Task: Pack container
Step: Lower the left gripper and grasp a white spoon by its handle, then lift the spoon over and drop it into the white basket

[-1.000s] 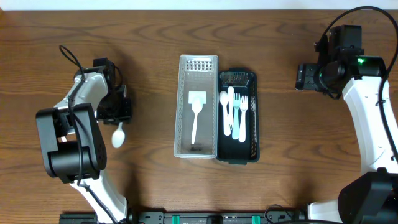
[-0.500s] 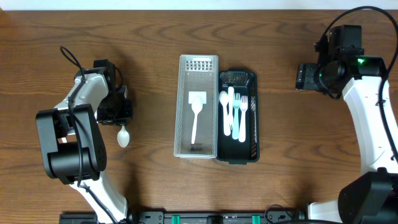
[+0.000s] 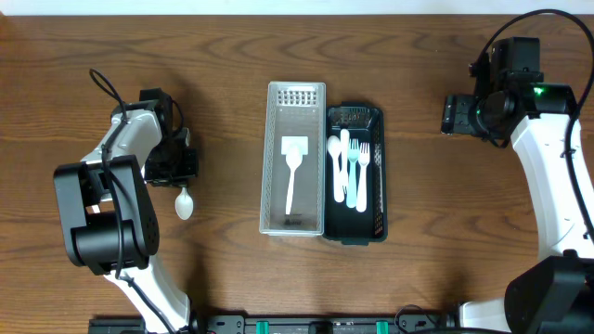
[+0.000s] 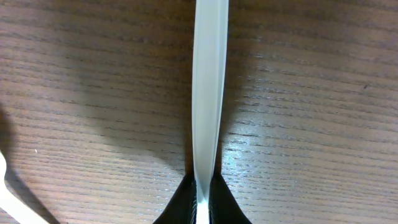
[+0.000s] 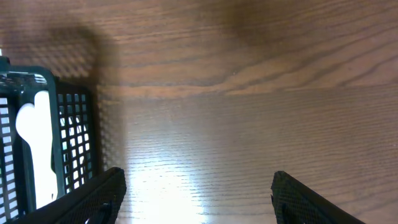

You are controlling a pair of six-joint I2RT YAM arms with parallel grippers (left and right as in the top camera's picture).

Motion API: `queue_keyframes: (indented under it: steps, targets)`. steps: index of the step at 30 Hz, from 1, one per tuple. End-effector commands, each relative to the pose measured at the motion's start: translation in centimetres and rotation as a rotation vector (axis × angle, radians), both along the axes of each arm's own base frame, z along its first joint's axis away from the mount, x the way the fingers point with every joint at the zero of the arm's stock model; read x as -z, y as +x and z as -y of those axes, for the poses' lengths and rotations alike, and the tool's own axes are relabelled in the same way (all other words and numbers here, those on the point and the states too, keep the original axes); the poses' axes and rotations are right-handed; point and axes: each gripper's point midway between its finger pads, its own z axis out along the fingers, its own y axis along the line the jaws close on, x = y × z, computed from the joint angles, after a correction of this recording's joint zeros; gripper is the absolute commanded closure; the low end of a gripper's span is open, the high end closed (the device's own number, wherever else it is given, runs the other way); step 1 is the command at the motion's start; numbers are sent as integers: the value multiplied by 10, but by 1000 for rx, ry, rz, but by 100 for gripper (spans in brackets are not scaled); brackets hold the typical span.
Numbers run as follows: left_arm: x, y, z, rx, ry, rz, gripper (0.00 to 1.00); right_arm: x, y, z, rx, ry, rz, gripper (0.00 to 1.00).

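Left hand (image 3: 179, 182) is pinching a white spoon (image 3: 185, 204) by the handle, near the bench's (image 3: 232, 56) left edge, roughly midway between the far and robot-side edges. The spoon bowl sticks out of the hand toward the robot-side edge. Left wrist view: handle (image 4: 208, 93) runs straight up the frame and both dark fingertips (image 4: 177, 208) are pressed against it at the bottom. Cannot tell if the spoon is off the wood.

Right hand (image 3: 453, 116) is spread wide with nothing between its fingers (image 5: 99, 199), over bare wood near the right edge, toward the far side.

2 containers sit side by side at bench centre, long sides touching. The clear tray (image 3: 275, 158), on the left, holds 1 white spatula-like utensil (image 3: 292, 167). The dark basket (image 3: 378, 176), on the right, holds white cutlery (image 3: 348, 172), at least a spoon and a fork. The basket's mesh corner (image 5: 71, 143) shows at the left of the right wrist view, well apart from that hand.

The held spoon is well apart from both containers.
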Motion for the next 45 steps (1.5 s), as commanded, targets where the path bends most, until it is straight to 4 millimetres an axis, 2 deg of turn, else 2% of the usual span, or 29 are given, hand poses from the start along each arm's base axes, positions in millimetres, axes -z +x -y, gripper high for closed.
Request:
queue_keyframes:
  steps: [1, 21, 28, 34, 37, 39, 45]
  targets:
    - [25, -22, -1, 1, 7, -91, 94, 3, 0, 0, -12, 1, -6, 22]
    - [22, -20, -1, -13, 10, -90, 94, 4, 0, 1, -10, 2, -9, 22]
    - [-5, -10, -2, -21, 18, -36, 94, 6, 0, 1, -10, 2, -8, 22]
    - [-47, 0, 3, -34, 35, 87, 94, 6, 0, 1, -10, 1, -7, 22]
    - [-73, 3, 15, -10, 39, 162, 94, 6, 1, 1, -10, 1, -6, 22]
    - [-93, 4, 31, 6, 30, 213, 94, 6, 1, 1, -10, 1, -5, 22]
    - [-150, 5, 120, 103, -158, 379, 94, 6, 1, 1, -10, 1, -6, 22]
